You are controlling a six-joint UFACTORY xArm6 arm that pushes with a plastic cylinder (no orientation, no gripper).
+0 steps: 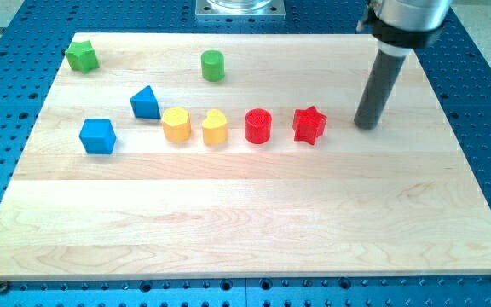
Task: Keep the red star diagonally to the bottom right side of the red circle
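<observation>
Tip [366, 126] is resting on your worktop [245, 222], fingerless, standing just right of the red star [309, 125], which is sitting level beside the red circle [258, 126].

Row of blocks on the wooden board [228, 222], placed from the red circle [258, 126]
To its right lies the red star [309, 125], level with it, and farther right my tip [366, 127], apart from the star. To its left come the yellow heart [215, 128], the yellow hexagon [176, 124], the blue triangle [145, 102] slightly higher, and the blue cube [97, 136]. Up-left stand the green cylinder [213, 66] and, farthest, the green star [82, 56].
</observation>
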